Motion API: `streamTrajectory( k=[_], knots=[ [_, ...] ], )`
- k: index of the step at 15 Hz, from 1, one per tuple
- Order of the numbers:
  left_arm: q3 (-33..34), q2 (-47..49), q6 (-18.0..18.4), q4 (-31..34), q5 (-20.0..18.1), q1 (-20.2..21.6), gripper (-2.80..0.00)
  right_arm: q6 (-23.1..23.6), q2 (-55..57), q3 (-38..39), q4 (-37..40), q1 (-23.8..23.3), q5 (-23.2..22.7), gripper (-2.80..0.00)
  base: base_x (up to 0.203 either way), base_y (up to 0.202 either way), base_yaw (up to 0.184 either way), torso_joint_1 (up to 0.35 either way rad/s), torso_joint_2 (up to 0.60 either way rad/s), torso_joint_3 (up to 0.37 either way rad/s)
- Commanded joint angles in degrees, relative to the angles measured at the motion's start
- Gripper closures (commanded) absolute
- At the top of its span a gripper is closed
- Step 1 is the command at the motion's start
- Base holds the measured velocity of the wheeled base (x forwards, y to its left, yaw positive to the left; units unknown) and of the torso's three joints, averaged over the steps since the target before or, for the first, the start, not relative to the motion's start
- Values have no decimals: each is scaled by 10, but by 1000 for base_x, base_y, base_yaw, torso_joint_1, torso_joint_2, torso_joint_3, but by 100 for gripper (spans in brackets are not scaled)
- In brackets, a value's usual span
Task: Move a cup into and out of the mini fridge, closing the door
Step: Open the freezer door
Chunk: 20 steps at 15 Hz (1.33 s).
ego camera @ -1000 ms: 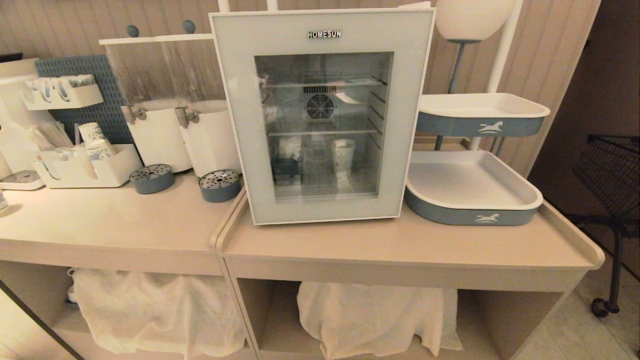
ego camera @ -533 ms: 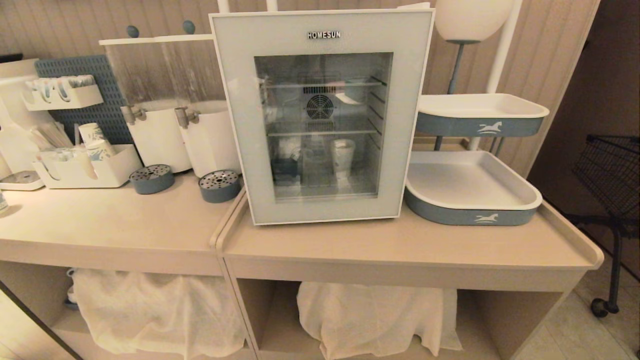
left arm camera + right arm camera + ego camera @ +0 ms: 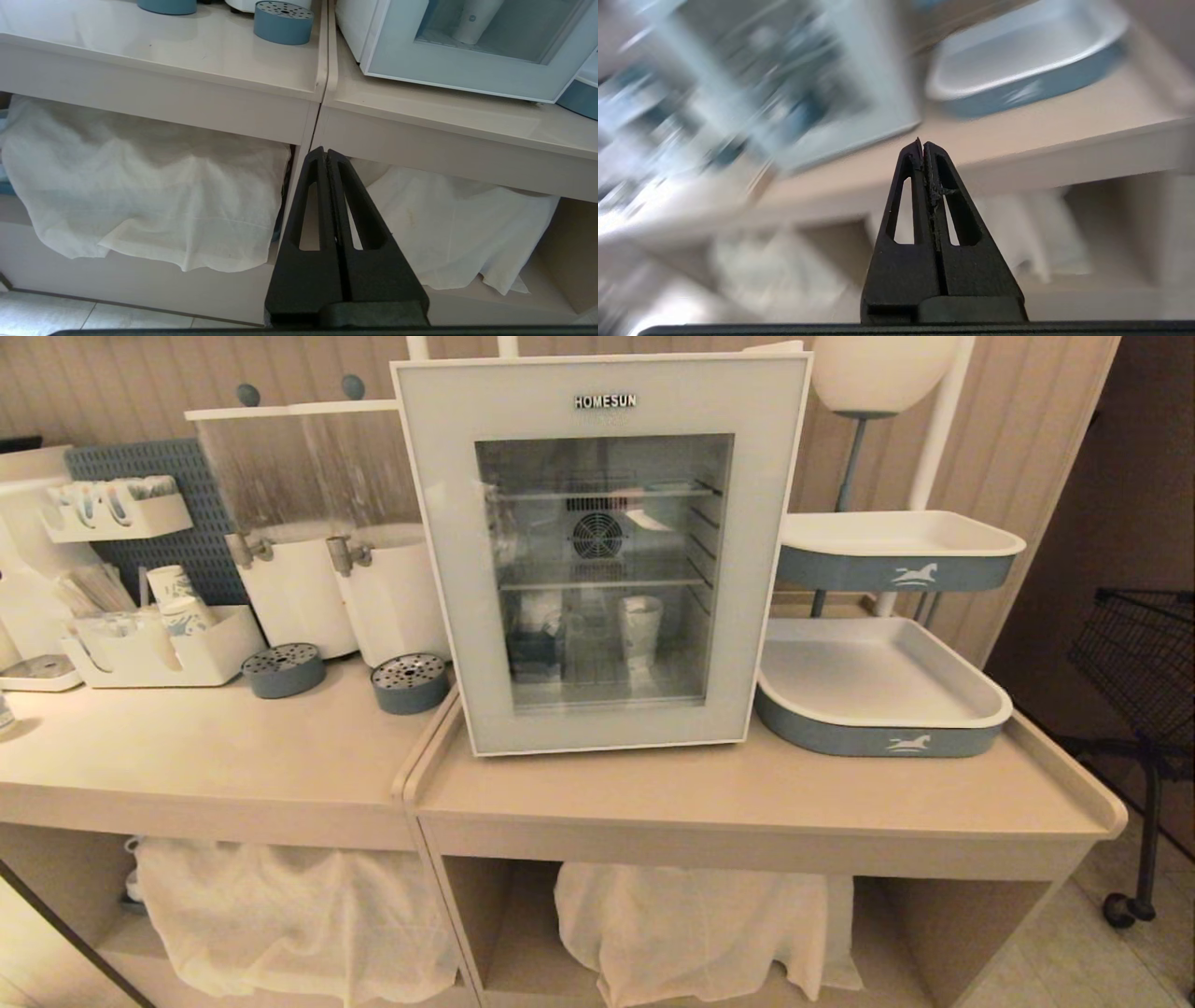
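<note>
HOMESUN lettering (image 3: 605,400) along the top edge of the door (image 3: 597,728), no other readable text

A wall of pale vertical panelling (image 3: 1027,439) runs behind two beige cabinets set side by side, their tops forming one long surface (image 3: 747,784) with a raised lip at the right end. A narrow seam (image 3: 411,775) divides the two units. Below, open shelves hold crumpled white cloths (image 3: 700,924), one in each bay. On the right the room falls into shadow, where a black wire cart on castors (image 3: 1139,709) stands on a light tiled floor (image 3: 1074,971). A white globe lamp (image 3: 878,373) on a thin stem rises at the back. The light is warm and dim.
</note>
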<state>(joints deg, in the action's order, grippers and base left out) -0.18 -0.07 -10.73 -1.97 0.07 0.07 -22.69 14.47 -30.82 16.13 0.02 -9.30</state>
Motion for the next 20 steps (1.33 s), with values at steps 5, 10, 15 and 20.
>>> streamTrajectory(
  k=[5,10,15,20],
  knots=[
    [0,0,-1,0,0,0,0,115,-140,215,-155,6,49,0,0,0,0,0,0,0],
    [0,0,0,0,0,0,0,255,-145,306,-162,4,92,0,0,0,0,0,0,0],
    [0,1,1,0,0,0,0,251,-145,292,-122,4,84,0,0,0,0,0,0,0],
    [0,1,1,0,0,0,0,247,-145,292,-122,4,85,0,0,0,0,0,0,0]
  ],
)
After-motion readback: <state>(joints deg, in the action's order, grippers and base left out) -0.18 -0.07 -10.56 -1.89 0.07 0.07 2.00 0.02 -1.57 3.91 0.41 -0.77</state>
